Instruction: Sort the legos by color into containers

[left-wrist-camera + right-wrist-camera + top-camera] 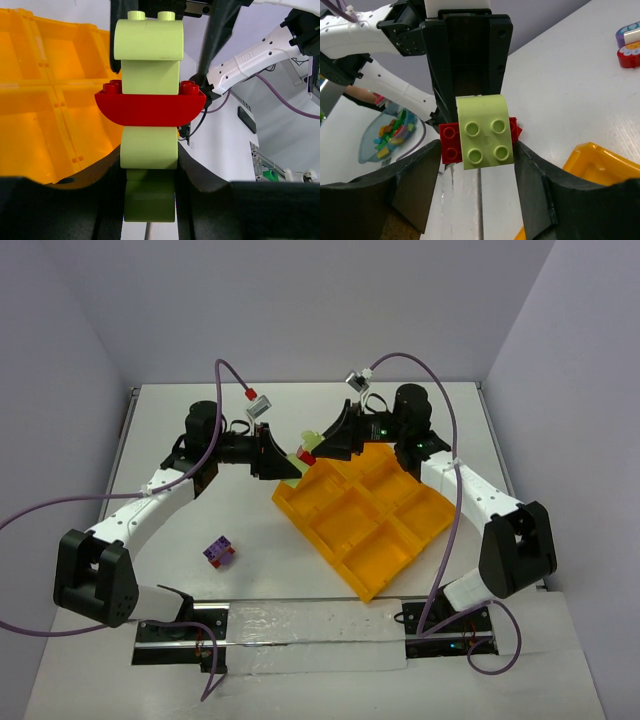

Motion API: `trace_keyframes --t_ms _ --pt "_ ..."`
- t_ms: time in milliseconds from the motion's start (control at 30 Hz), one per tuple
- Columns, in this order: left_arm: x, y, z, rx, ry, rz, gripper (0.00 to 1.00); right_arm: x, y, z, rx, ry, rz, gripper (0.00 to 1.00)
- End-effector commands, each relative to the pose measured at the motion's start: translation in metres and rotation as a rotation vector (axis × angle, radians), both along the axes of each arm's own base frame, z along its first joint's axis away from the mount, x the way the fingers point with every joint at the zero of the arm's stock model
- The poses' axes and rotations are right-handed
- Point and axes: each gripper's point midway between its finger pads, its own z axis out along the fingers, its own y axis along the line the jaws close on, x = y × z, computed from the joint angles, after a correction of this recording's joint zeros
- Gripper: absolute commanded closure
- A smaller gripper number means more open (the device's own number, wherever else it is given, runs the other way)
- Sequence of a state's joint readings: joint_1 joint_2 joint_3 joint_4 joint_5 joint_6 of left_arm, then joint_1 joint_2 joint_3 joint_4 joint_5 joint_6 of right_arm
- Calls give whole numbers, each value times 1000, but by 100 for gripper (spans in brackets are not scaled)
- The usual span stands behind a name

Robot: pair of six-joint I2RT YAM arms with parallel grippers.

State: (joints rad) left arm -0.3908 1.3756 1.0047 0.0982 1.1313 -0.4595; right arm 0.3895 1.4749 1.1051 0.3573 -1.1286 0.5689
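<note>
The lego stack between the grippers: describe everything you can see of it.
The stack is glossy plastic: yellow-green studded bricks in a column, one red curved brick across the middle. One green end is clamped in the left gripper; the right gripper's fingers flank the other, studded end, contact unclear.

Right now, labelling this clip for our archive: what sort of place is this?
Probably a robotics lab test cell: white table boxed in by bare walls, cabled left arm and right arm bolted at its near edge.
</note>
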Motion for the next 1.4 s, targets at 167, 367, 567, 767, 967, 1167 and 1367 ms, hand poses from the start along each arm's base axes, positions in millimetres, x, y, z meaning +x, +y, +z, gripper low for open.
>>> trace_keyframes --t_ms 167,367,567,767,967,1167,1367 --pt "-8 2 19 -36 -108 -35 100 -8 5 27 72 -84 76 94" --pt "-8 6 18 -15 -121 -10 100 7 1 21 79 -34 -20 100" --pt "1 14 17 7 -125 50 100 40 -15 24 156 51 -219 100" --pt "21 28 0 17 -48 155 100 64 -28 22 231 103 -410 100" --pt "81 72 -36 180 78 537 100 82 -50 2 148 137 -624 100" --pt "131 156 -108 496 286 1060 100 80 -123 -9 -72 18 -1063 100" --pt "146 194 -154 690 351 1305 100 67 -141 -9 -165 -14 -1109 100"
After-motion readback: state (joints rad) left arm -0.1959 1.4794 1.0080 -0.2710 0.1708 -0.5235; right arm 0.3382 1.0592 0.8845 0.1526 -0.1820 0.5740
